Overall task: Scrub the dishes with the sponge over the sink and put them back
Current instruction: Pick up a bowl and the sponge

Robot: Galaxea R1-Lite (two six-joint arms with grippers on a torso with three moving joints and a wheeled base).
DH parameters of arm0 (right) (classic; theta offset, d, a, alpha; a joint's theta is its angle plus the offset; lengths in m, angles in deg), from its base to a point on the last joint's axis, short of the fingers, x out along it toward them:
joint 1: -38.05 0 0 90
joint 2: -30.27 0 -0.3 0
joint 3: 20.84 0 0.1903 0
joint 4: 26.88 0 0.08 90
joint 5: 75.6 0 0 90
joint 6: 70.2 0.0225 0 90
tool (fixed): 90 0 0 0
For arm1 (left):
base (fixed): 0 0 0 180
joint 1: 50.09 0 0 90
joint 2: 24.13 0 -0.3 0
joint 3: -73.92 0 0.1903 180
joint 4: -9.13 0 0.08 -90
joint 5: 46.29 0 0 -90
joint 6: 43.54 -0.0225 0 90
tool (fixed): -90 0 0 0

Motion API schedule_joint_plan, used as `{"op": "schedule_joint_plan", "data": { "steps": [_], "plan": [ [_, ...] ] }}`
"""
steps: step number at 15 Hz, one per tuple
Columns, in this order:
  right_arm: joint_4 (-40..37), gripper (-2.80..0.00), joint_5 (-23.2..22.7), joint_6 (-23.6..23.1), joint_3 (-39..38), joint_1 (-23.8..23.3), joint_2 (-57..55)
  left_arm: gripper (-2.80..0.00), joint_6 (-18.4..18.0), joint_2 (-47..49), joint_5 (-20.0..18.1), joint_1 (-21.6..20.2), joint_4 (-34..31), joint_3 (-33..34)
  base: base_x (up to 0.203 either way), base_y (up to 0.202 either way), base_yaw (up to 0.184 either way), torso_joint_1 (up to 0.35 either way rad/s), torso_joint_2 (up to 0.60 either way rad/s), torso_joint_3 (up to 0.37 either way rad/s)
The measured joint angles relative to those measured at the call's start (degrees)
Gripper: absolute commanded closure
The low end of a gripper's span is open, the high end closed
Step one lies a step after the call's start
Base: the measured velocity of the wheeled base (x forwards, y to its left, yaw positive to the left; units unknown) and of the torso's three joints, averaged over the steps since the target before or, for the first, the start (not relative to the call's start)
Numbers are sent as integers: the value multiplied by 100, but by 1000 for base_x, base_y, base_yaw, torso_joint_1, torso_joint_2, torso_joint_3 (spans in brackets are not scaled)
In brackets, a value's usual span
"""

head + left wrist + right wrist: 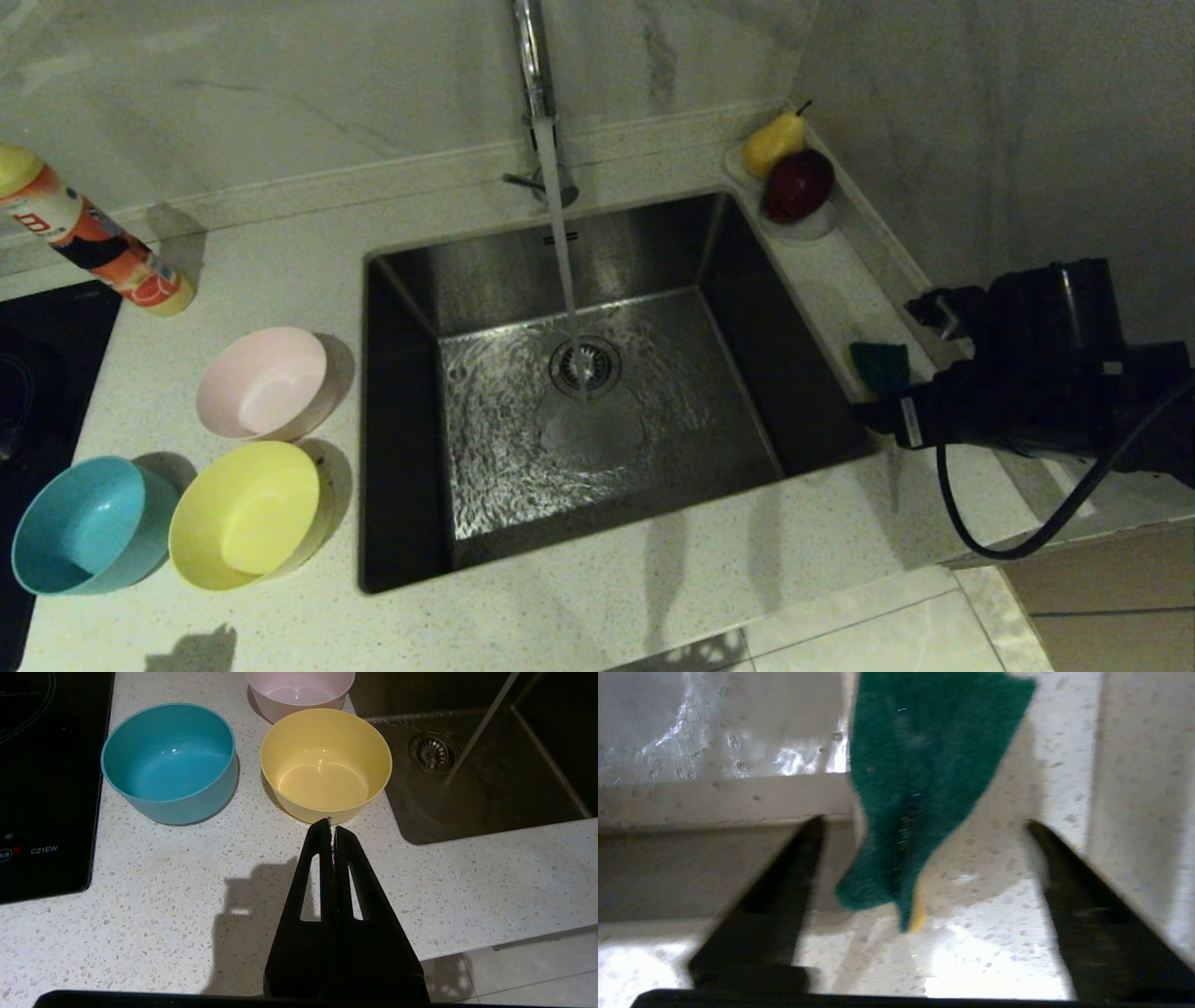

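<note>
The green-topped sponge [879,366] lies on the narrow counter strip right of the sink [485,280]. My right gripper [924,822] is open. Its fingers stand wide on either side of the sponge [920,765] without touching it; in the head view that gripper [885,411] sits just in front of the sponge. Three bowls stand on the counter left of the sink: pink [266,383], yellow [247,513] and blue [89,523]. My left gripper [331,823] is shut and empty, hovering just short of the yellow bowl [325,763], with the blue bowl [170,763] and the pink bowl [299,690] beyond.
Water runs from the faucet [532,56] onto the drain [584,366]. A white dish holding a pear and an apple [789,173] sits in the back right corner. A detergent bottle [93,238] leans at the back left. A black hob [47,355] borders the bowls. A wall rises close on the right.
</note>
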Motion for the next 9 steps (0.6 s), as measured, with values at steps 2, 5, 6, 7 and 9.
{"op": "schedule_joint_plan", "data": {
  "steps": [2, 5, 6, 7, 9],
  "plan": [
    [-2, 0, 23, 11, 17, 2, -16, 0, 1, 0, -1, 0, 1, 0, 0, 0, 0, 0, 0, 0],
    [2, 0, 25, 17, 11, 10, -49, 0, 0, 0, 0, 0, 0, 0, 0, 0, 0, 0, 0, 0],
    [2, 0, 23, 21, 17, 11, -60, 0, -1, 0, 1, 0, 0, 0, 0, 0, 0, 0, 0, 0],
    [2, 0, 15, 22, 23, 13, -71, 0, 0, 1, 0, 0, 0, 0, 0, 0, 0, 0, 0, 0],
    [5, 0, -2, 26, 26, 27, -83, 0, -2, 2, 0, 0, 0, 0, 0, 0, 0, 0, 0, 0]
  ]
}}
